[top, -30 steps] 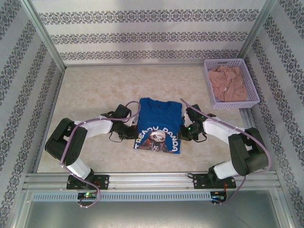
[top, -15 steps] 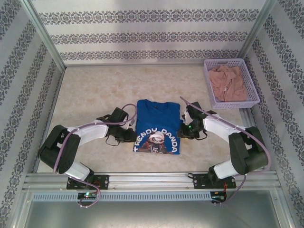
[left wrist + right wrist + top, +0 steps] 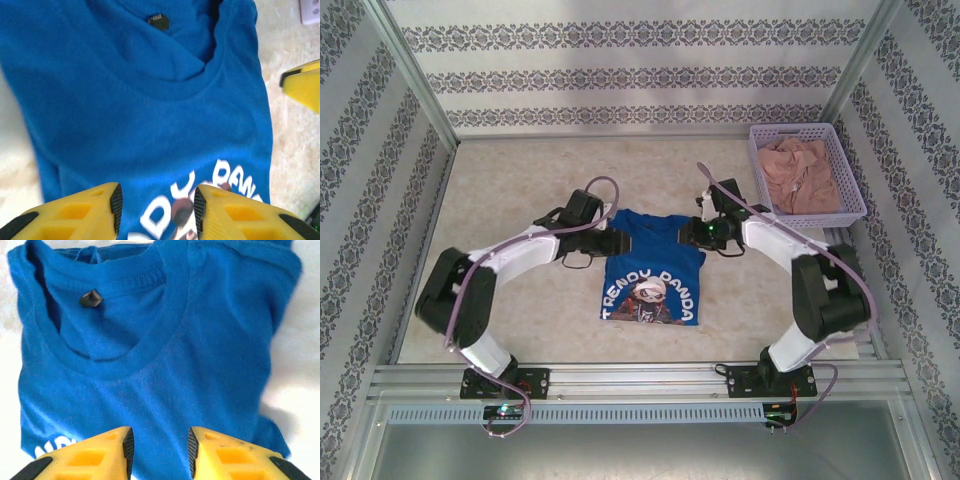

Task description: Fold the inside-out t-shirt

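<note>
1 t-shirt [image 3: 653,270]: blue, folded flat, centre of frame on counter [image 3: 520,180], collar up, print down | 2 pincers | left pincer [image 3: 616,240]: at shirt's upper-left edge, released, jaws apart over the cloth | right pincer [image 3: 688,232]: at upper-right edge, released, jaws apart | 1 basket [image 3: 815,222]: upper right, holds 1 beige garment [image 3: 803,175]
</note>
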